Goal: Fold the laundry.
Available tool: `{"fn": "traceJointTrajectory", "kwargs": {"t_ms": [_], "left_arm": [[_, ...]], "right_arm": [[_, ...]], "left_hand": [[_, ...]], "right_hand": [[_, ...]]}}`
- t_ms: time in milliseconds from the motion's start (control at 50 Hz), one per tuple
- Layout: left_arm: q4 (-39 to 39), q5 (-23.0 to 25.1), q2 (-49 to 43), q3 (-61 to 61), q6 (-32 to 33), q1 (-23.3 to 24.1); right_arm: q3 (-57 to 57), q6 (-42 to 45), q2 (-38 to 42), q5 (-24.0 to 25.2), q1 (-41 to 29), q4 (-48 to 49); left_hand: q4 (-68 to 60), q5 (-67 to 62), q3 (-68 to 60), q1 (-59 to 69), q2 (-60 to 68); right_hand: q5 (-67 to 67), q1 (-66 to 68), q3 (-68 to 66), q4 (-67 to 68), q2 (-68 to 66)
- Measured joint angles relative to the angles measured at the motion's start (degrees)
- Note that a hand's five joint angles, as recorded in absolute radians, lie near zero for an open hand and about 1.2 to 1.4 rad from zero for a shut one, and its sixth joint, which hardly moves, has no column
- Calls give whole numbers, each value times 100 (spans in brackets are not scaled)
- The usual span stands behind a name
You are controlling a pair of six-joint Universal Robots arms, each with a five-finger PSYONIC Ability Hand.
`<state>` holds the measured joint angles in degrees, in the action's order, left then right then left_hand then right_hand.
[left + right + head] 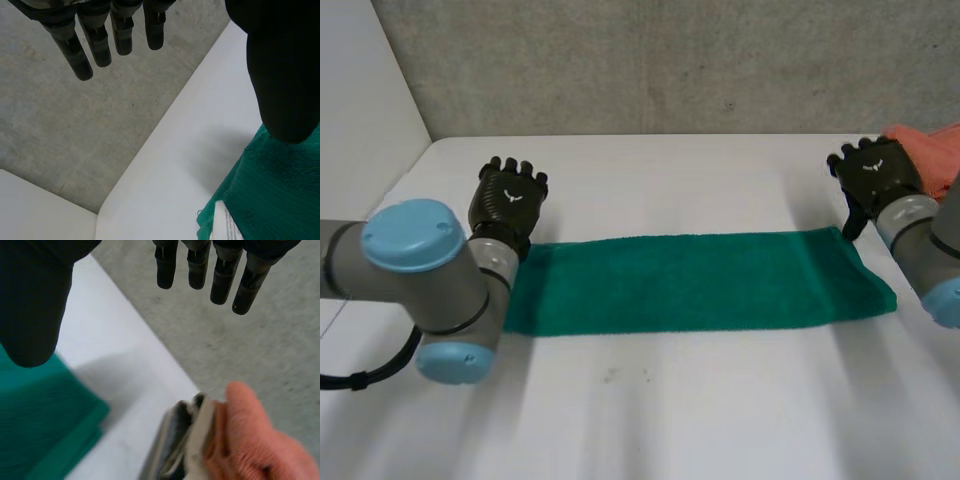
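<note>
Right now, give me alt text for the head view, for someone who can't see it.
A long green towel lies flat across the white table, with the robot's left hand open by the far corner of one end and its right hand open by the far corner of the other. An orange cloth lies just beyond the right hand.

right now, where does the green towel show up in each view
Head view: the green towel lies as a long strip across the white table, reaching from the left hand to the right hand.
Left wrist view: one end, bearing a white label, beneath the left hand's thumb.
Right wrist view: the other end, beneath the right hand's thumb.
Shared landmark: the white table, bare beside the towel in all three.
</note>
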<state>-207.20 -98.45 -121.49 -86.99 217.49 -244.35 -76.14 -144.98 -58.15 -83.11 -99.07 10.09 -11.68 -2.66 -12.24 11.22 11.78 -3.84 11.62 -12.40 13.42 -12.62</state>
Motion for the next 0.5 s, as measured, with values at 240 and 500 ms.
{"fn": "traceJointTrajectory", "kwargs": {"t_ms": [240,500], "left_arm": [[-20,324,1162,-1491,-585,18],[-25,384,1108,-1602,-829,1]], "right_arm": [[-1387,112,-465,517,575,-943],[-1468,873,437,669,856,257]], "left_hand": [[0,0,0,0,0],[0,0,0,0,0]], "right_hand": [[0,0,0,0,0],[-4732,4370,-5454,5361,-5462]]}}
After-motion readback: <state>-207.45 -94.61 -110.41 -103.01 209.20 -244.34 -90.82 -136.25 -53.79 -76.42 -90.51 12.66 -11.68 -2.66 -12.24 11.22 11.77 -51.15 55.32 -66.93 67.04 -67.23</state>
